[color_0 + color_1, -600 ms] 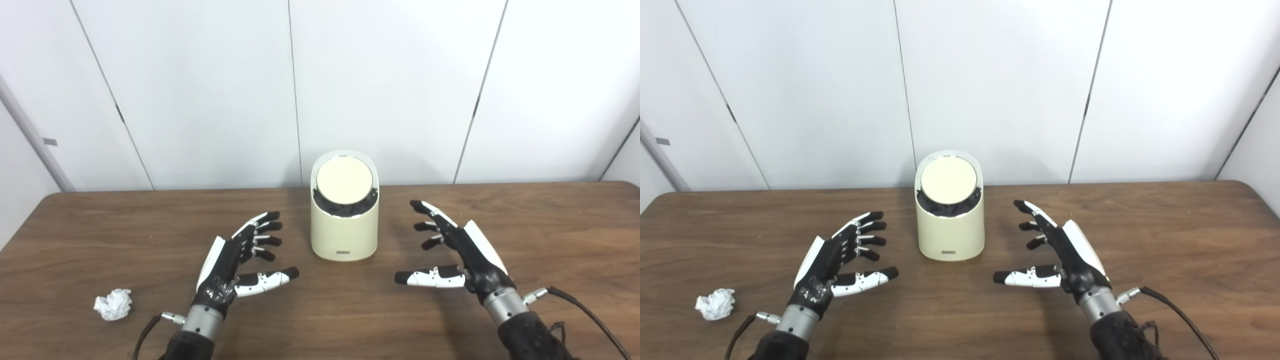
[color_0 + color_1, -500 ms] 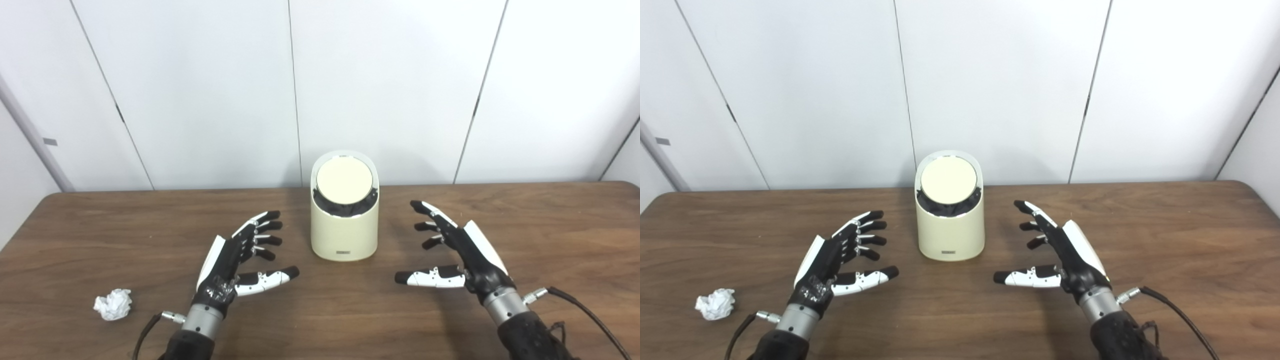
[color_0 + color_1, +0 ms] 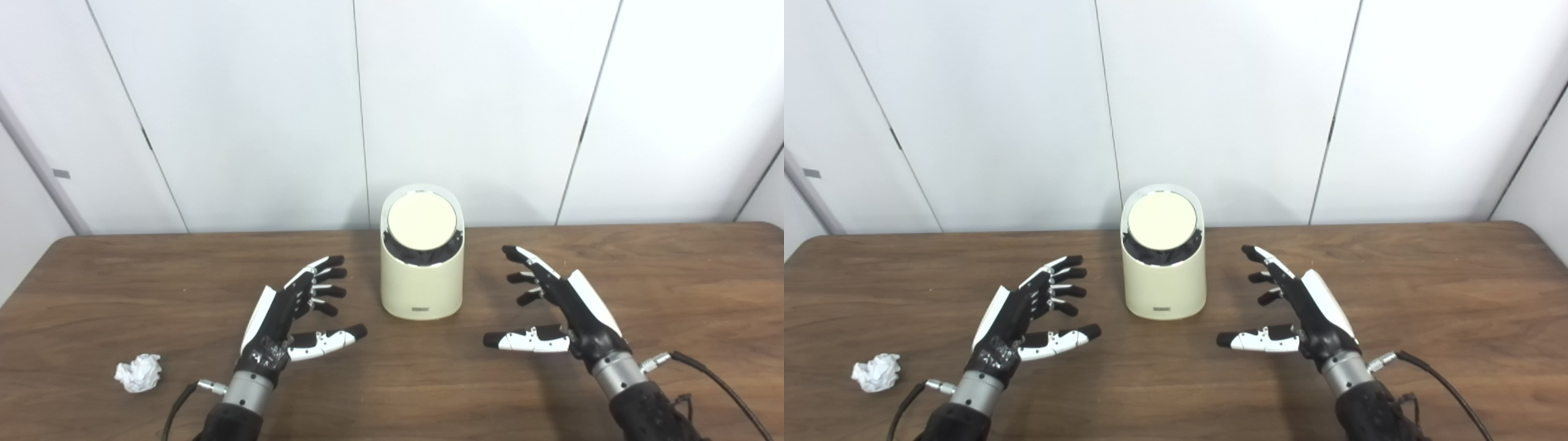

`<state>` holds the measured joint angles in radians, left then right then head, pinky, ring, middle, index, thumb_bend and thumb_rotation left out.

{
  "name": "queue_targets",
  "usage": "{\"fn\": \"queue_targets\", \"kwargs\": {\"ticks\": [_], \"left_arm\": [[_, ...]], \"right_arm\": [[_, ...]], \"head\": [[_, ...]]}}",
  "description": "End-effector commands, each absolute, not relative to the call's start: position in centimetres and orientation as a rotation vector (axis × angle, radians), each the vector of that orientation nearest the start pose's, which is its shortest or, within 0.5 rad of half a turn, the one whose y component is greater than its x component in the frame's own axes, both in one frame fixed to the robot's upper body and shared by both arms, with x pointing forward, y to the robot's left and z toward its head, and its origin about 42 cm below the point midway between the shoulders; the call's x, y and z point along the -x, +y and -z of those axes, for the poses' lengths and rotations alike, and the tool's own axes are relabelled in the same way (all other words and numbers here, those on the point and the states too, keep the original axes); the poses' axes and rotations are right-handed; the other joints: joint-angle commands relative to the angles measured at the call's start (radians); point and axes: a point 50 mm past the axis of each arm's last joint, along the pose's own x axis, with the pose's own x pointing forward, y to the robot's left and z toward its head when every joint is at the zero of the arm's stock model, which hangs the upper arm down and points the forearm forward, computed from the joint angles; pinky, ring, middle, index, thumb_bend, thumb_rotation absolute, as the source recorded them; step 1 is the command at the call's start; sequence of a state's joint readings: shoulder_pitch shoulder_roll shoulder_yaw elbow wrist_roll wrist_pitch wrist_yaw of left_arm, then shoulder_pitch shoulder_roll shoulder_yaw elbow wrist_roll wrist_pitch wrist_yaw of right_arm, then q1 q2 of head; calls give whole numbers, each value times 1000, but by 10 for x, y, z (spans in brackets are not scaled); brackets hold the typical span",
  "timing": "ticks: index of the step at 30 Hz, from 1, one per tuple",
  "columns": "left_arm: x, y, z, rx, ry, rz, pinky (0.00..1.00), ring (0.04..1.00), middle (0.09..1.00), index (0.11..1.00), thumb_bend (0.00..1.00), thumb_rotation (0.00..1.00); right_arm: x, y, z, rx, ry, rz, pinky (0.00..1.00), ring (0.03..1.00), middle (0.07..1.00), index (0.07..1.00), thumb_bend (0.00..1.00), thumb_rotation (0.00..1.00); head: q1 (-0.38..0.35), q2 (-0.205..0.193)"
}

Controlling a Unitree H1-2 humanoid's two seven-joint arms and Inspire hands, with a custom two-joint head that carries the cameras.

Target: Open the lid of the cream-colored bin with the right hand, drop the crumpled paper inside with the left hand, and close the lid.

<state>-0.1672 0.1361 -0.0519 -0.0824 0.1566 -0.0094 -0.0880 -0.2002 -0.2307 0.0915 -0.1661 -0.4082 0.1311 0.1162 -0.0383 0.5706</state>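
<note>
Nearest, the right hand (image 3: 566,309) and left hand (image 3: 288,312) are hovering spread and empty over the bench (image 3: 674,275); the crumpled paper (image 3: 139,372) is lying left of the left hand, while farther back the cream-colored bin (image 3: 421,288) is standing between them, lid (image 3: 422,222) shut.

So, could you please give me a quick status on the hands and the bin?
Left robot hand open, right robot hand open. Bin lid shut. Crumpled paper on table, untouched. Nothing blocking.

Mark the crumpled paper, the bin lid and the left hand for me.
crumpled paper (image 3: 139,372), left eye view, middle of the wad.
bin lid (image 3: 422,222), left eye view, centre of the round disc.
left hand (image 3: 1012,326), right eye view, back of the palm.
</note>
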Motion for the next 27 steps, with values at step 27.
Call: {"fn": "queue_targets", "kwargs": {"ticks": [27], "left_arm": [[-337,212,-181,-312,-343,181,567,726,808,854,732,78]], "right_arm": [[-417,-180,-284,639,-366,-52,631,816,899,897,778,430]], "head": [[6,0]]}}
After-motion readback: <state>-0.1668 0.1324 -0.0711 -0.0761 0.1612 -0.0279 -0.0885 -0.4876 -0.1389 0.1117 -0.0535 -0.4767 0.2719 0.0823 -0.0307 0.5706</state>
